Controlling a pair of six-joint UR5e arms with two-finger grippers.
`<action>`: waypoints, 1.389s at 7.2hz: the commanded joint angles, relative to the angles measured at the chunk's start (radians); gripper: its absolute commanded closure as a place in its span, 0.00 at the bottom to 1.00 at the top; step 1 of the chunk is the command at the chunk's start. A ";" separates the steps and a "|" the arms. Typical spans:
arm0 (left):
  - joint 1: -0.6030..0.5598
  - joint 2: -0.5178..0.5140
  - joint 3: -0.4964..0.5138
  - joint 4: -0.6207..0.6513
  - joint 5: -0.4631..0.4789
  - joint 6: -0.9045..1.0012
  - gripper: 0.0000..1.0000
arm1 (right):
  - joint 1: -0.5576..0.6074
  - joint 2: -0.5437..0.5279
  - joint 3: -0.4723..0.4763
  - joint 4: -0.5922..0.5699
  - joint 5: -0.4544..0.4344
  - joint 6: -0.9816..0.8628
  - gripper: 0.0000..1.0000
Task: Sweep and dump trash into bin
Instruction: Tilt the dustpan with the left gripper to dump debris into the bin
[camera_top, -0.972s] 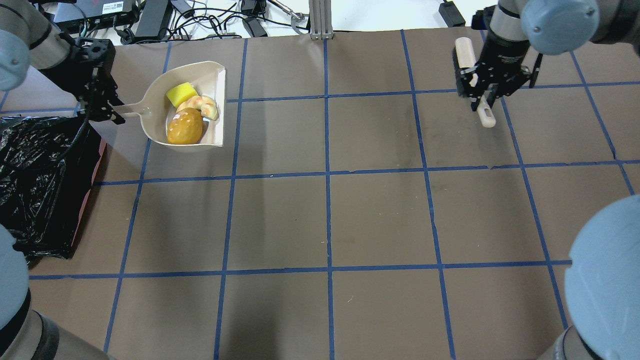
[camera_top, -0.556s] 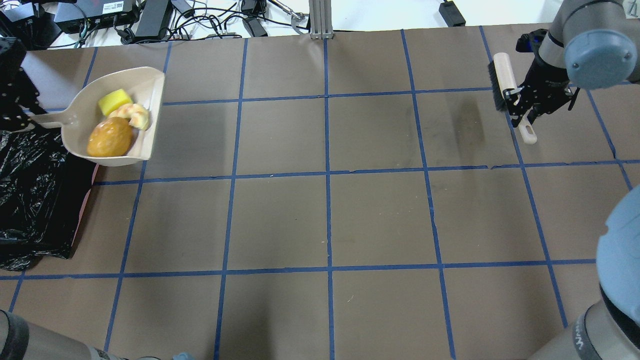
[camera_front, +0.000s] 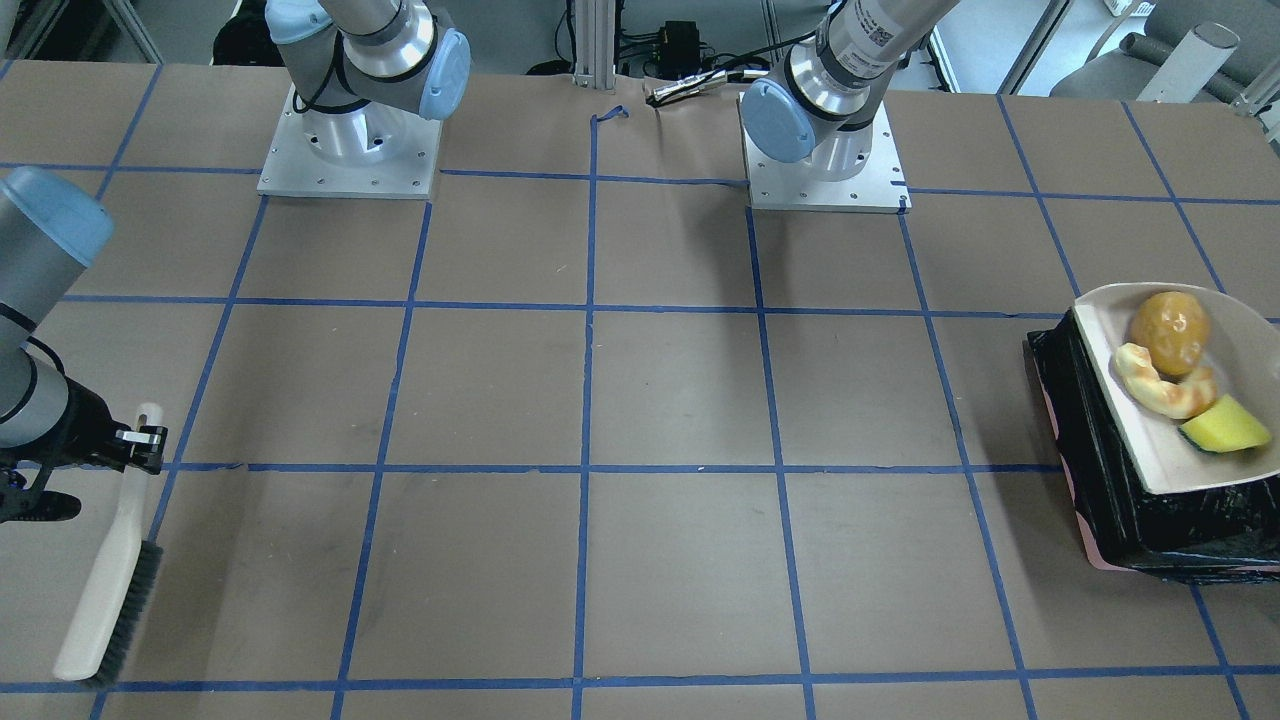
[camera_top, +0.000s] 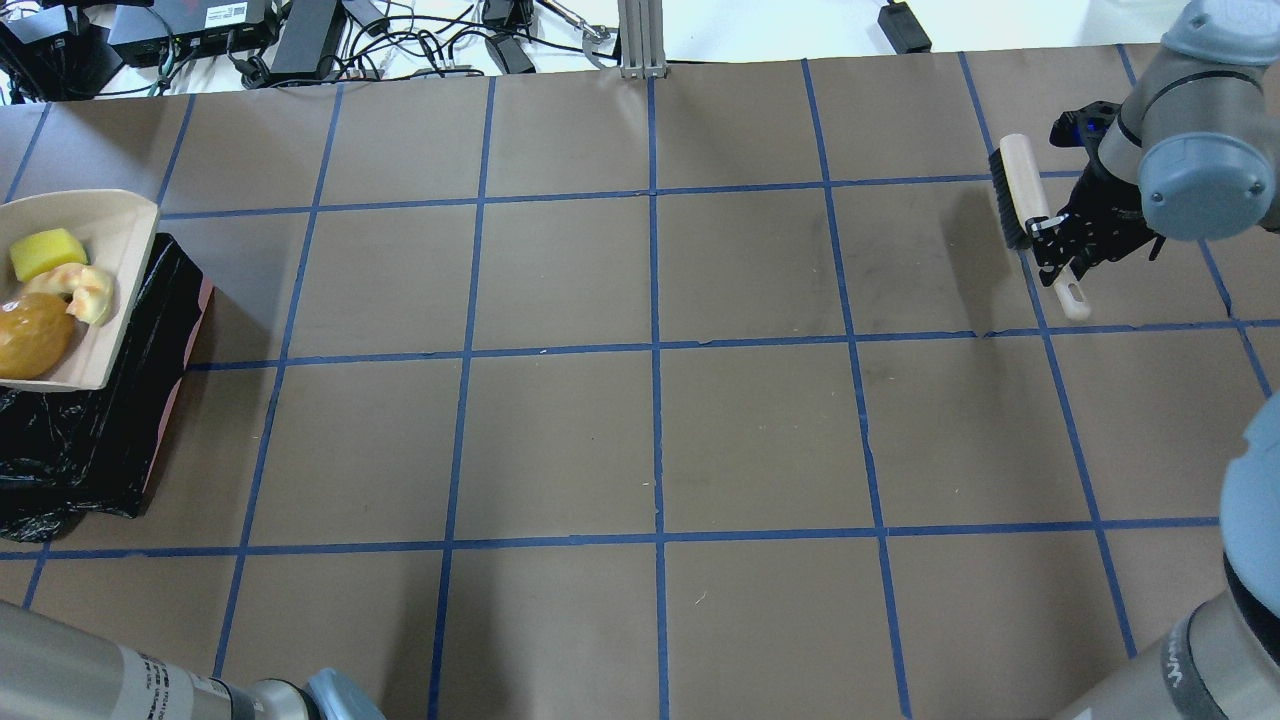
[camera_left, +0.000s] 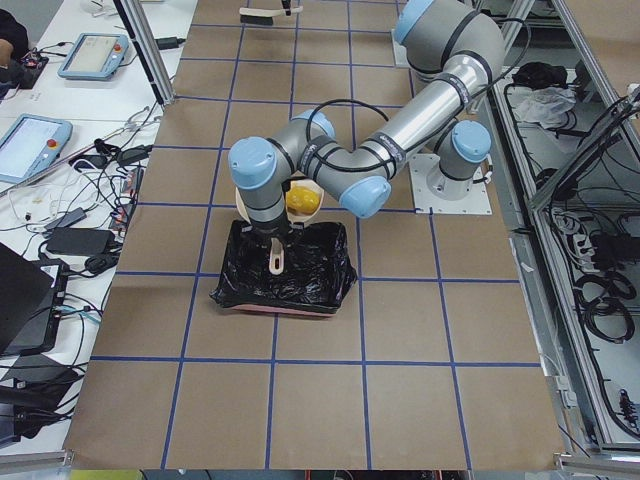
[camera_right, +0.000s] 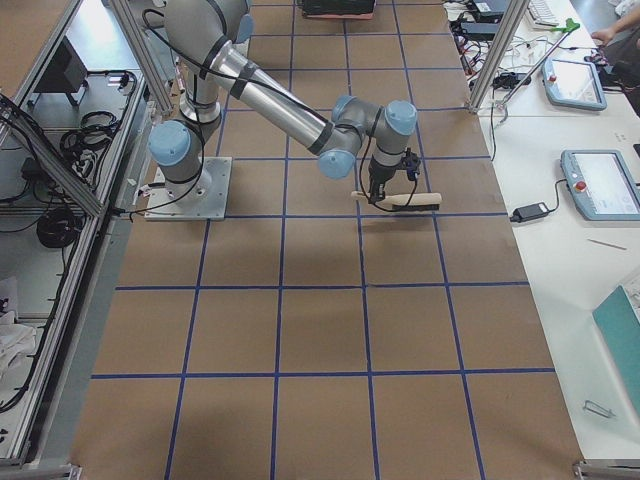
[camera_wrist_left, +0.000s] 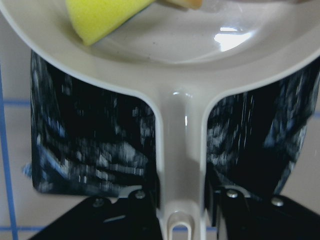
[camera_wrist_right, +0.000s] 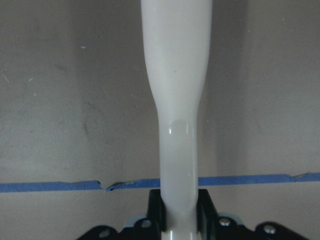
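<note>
Beige dustpan (camera_top: 125, 230), pinched by left end effector (camera_wrist_left: 181, 205), hovers over bin (camera_top: 170, 300); right end effector (camera_top: 1062, 255) pinches brush (camera_top: 1025, 185).

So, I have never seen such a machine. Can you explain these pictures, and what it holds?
These are two robot arms bolted to one table, covered with brown paper and blue tape lines. One camera faces the robot, one looks over its shoulders, two stand at the table's ends, and one sits on each wrist. The left gripper holds a beige dustpan by its handle over the bin, a box lined with a black bag. In the pan lie a brown lump, a pastry piece and a yellow sponge, not yet dumped. The right gripper holds a brush by its handle.
</note>
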 joint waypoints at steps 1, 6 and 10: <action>0.046 -0.063 0.024 0.185 0.091 0.123 1.00 | 0.006 -0.006 0.005 0.036 0.001 -0.001 1.00; -0.121 0.002 -0.117 0.416 0.562 -0.010 1.00 | 0.006 0.005 -0.001 0.037 -0.001 0.000 1.00; -0.164 0.035 -0.180 0.480 0.636 -0.028 1.00 | 0.007 0.014 -0.001 0.036 0.002 0.022 1.00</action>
